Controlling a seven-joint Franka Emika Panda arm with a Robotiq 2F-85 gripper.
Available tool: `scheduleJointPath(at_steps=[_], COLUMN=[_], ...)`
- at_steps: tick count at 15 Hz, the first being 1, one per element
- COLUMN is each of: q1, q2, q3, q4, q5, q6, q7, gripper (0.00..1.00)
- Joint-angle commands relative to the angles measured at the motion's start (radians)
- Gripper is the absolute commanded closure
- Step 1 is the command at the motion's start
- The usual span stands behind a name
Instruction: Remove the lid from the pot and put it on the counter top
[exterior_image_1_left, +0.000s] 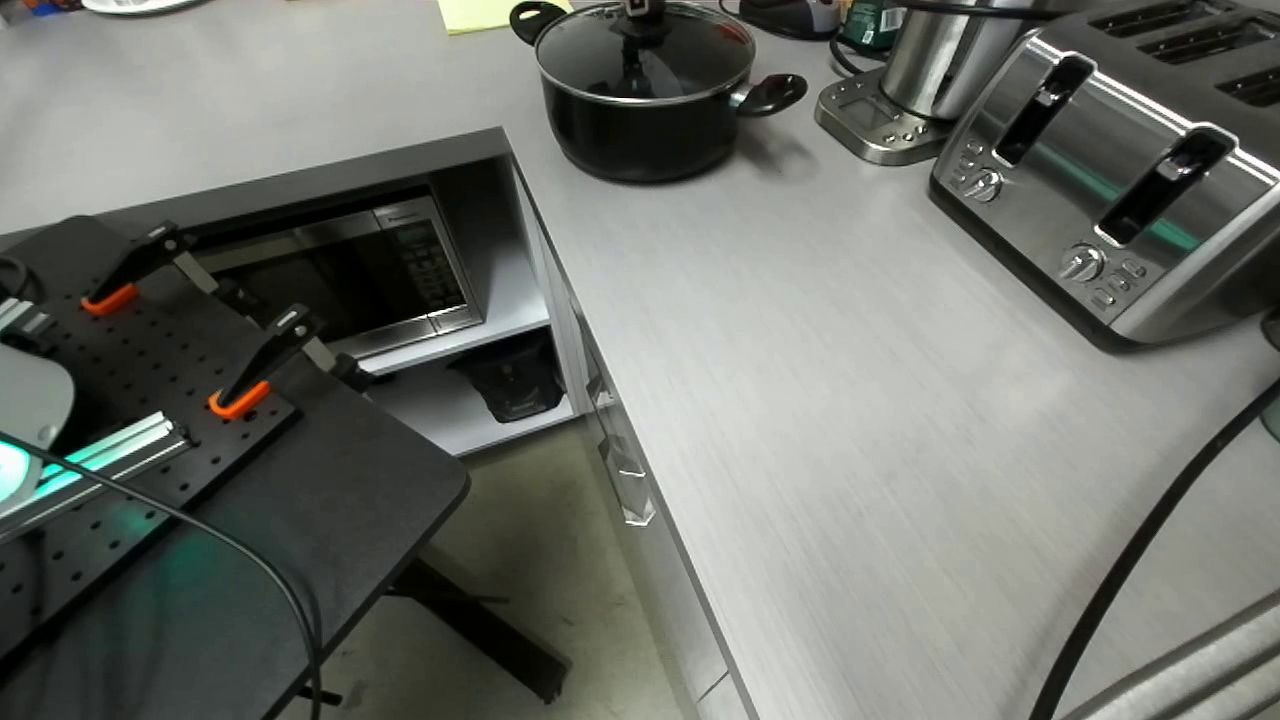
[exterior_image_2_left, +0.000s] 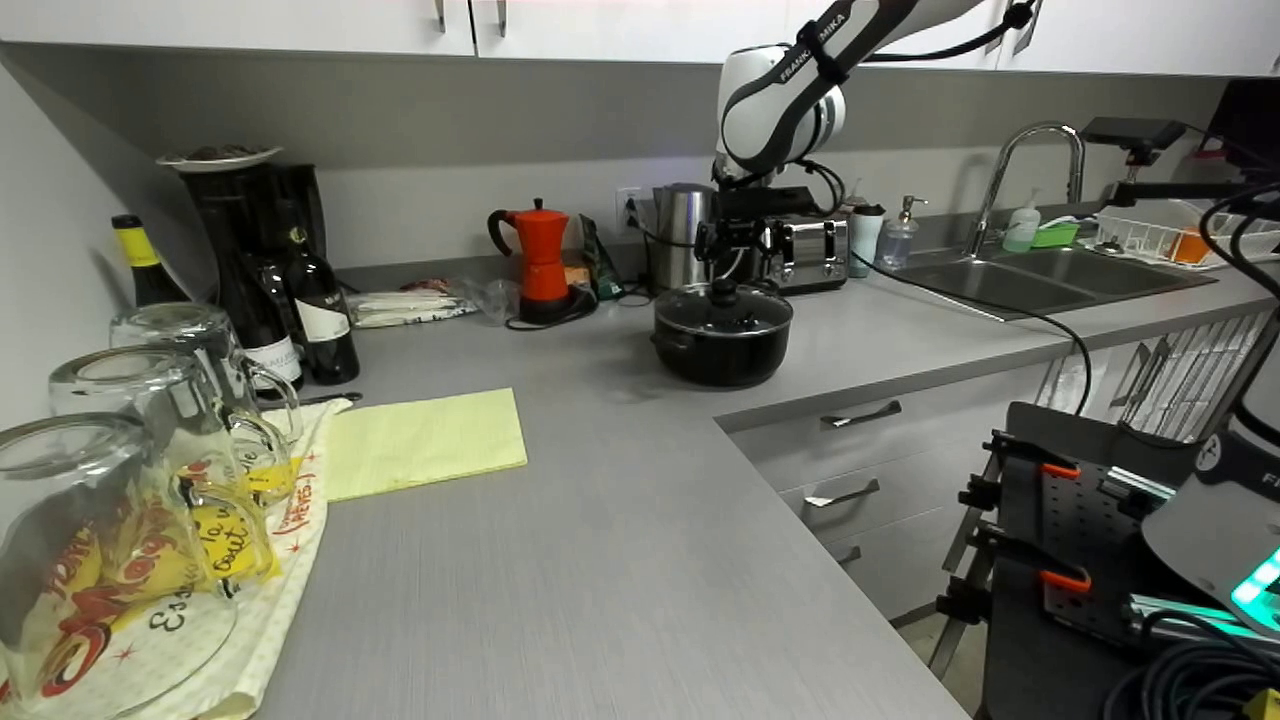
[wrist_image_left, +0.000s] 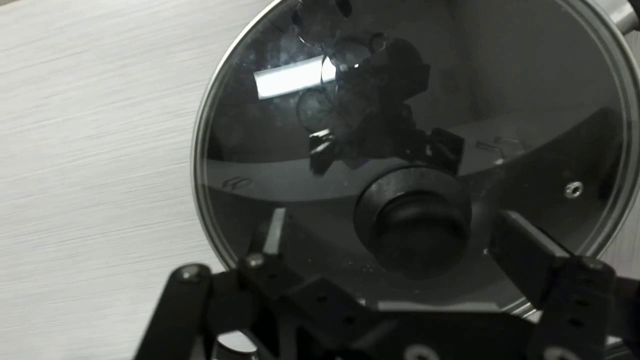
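The clear glass lid (exterior_image_1_left: 590, 55) with its metal rim sits on the black pot (exterior_image_1_left: 640, 140) on the light-grey counter top (exterior_image_1_left: 850, 420). The pot (exterior_image_2_left: 722, 360) and lid (exterior_image_2_left: 685, 315) also show in an exterior view, below the arm. In the wrist view the lid (wrist_image_left: 250, 125) fills much of the picture, with its black knob (wrist_image_left: 420, 225) near the gripper. My gripper (wrist_image_left: 392, 227) is open, one finger on each side of the knob, with a gap to both. The gripper (exterior_image_2_left: 735, 262) is just above the knob in an exterior view. Its exact height is unclear.
A steel toaster (exterior_image_1_left: 1130, 200) and a shiny steel container (exterior_image_1_left: 930, 60) stand near the pot. A red moka pot (exterior_image_2_left: 541, 255), a yellow cloth (exterior_image_2_left: 425, 445) and glass mugs (exterior_image_2_left: 150, 500) are also on the counter. A black table (exterior_image_1_left: 370, 490) stands beside it.
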Motion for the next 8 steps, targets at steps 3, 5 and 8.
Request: scheduleJointPath(at_steps=[3,5,8], q1=[0.009,0.009,0.01], q2=[0.07,0.085,0.101], q3=[-0.015,-0.015,-0.015], q4=[0.095,0.113,0.132], q5=[-0.016,-0.015,-0.016], q6=[-0.046,-0.052,-0.058], q7=[0.049,0.054,0.057], gripper=[0.0,0.0,0.0])
